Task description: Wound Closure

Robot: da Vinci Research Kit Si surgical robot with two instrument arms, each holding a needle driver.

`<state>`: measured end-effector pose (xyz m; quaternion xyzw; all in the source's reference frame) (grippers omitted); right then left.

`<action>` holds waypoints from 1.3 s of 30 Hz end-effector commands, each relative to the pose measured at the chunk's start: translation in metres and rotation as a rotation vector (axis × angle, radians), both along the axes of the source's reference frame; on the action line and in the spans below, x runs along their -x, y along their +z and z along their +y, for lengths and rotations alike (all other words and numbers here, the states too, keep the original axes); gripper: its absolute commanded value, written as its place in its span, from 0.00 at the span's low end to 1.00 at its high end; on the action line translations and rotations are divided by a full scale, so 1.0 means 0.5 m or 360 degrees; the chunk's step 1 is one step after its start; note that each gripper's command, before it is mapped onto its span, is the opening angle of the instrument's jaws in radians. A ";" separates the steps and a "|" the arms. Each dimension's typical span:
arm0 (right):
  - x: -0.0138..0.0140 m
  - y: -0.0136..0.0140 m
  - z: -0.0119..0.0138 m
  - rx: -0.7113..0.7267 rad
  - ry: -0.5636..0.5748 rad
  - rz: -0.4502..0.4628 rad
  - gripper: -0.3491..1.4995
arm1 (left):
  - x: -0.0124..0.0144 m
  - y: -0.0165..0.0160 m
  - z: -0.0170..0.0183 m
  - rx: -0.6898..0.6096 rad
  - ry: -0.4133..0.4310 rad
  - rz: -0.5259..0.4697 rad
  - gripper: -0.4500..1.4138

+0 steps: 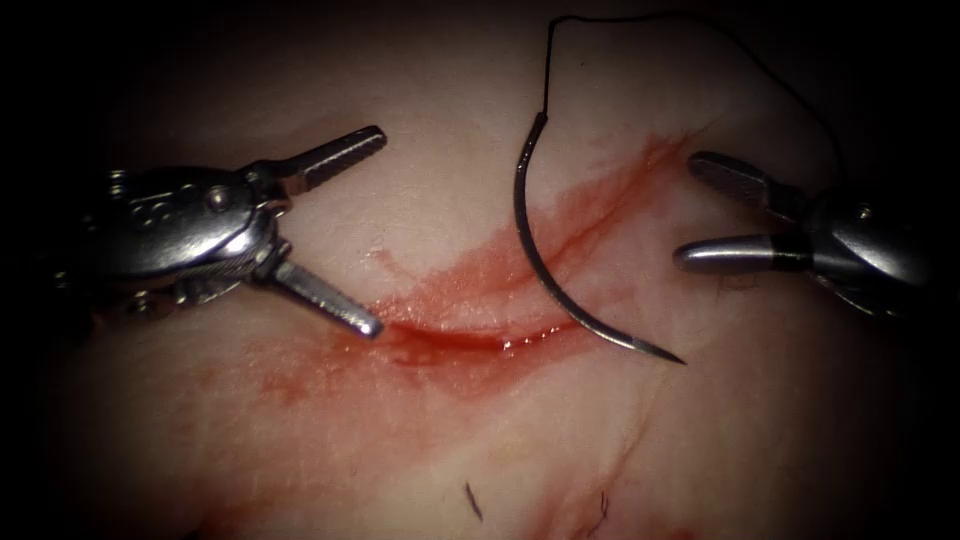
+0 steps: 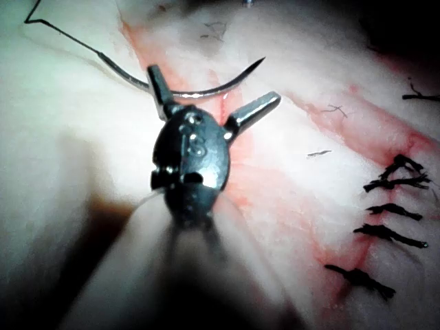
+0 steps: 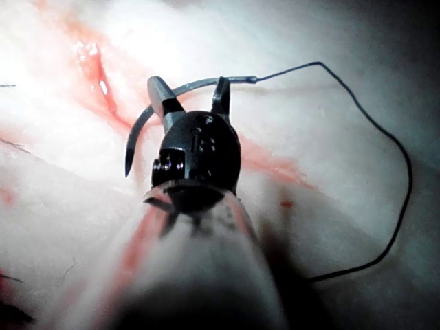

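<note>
The curved needle (image 1: 540,262) lies loose on the tissue (image 1: 430,440), across the right end of the cut (image 1: 455,335), with its tip (image 1: 672,357) pointing right. It is not in the tissue. Dark thread (image 1: 640,18) runs from its upper end and arcs toward the right tool. My left tool (image 1: 375,232) stands open left of the cut and holds nothing. On the right, my right tool (image 1: 690,212) is open and empty, apart from the needle. The left wrist view has the needle (image 2: 199,91) beyond the open left tool (image 2: 216,86). The right wrist view has the needle (image 3: 137,134) by the open right tool (image 3: 189,93).
Red fluid (image 1: 560,230) streaks the tissue along the cut. Several dark finished stitches (image 2: 388,213) sit in a row in the left wrist view. Short loose thread bits (image 1: 473,500) lie near the front. A thread loop (image 3: 399,172) curves over the tissue beside the right shaft.
</note>
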<state>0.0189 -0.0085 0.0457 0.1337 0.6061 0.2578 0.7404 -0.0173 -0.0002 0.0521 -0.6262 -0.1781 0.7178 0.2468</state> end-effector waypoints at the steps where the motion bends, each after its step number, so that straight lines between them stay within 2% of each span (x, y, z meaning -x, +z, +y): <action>1: -0.0022 -0.0002 0.0005 0.0001 -0.0001 0.0005 0.98 | 0.0009 0.0009 0.0000 -0.0001 -0.0002 -0.0001 0.91; 8: -0.0019 0.0010 0.0007 0.0008 0.0002 0.0001 0.98 | 0.0000 -0.0009 0.0006 -0.0016 -0.0021 0.0005 0.92; 13: 0.0002 0.0020 0.0020 0.0006 0.0001 0.0001 0.98 | 0.0018 -0.0019 0.0010 -0.0062 -0.0055 0.0016 0.92; 17: 0.0006 -0.0003 0.0026 -0.0012 0.0000 0.0007 0.98 | 0.0033 -0.0019 -0.0013 -0.0163 -0.0107 0.0031 0.93; 23: 0.0012 -0.0040 0.0036 -0.0004 -0.0015 0.0014 0.98 | 0.0054 -0.0013 -0.0036 -0.0158 -0.0135 0.0063 0.92; 24: 0.0018 -0.0048 0.0039 -0.0011 -0.0018 0.0017 0.98 | 0.0054 -0.0018 -0.0040 -0.0171 -0.0135 0.0066 0.98; 28: 0.0028 -0.0056 0.0050 -0.0023 -0.0024 0.0024 0.98 | 0.0062 -0.0023 -0.0050 -0.0200 -0.0148 0.0083 0.99; 29: 0.0031 -0.0053 0.0053 -0.0025 -0.0027 0.0026 0.98 | 0.0075 -0.0024 -0.0053 -0.0207 -0.0122 0.0095 0.99; 30: 0.0032 -0.0051 0.0053 -0.0024 -0.0031 0.0029 0.97 | 0.0087 -0.0025 -0.0057 -0.0216 -0.0083 0.0102 0.88; 32: 0.0035 -0.0047 0.0050 -0.0021 -0.0038 0.0033 0.96 | 0.0106 -0.0027 -0.0065 -0.0132 0.0008 0.0146 0.86; 33: 0.0038 -0.0047 0.0049 -0.0020 -0.0041 0.0034 0.96 | 0.0124 -0.0025 -0.0076 -0.0128 0.0071 0.0227 0.86; 34: 0.0040 -0.0047 0.0049 -0.0020 -0.0046 0.0038 0.95 | 0.0130 -0.0022 -0.0082 -0.0136 0.0067 0.0261 0.86; 36: 0.0047 -0.0048 0.0047 -0.0129 -0.0023 0.0053 0.88 | 0.0140 -0.0007 -0.0099 -0.0353 -0.0019 0.0293 0.77; 39: 0.0051 -0.0047 0.0048 -0.0154 -0.0002 0.0046 0.88 | 0.0153 0.0005 -0.0109 -0.0676 -0.0127 0.0279 0.74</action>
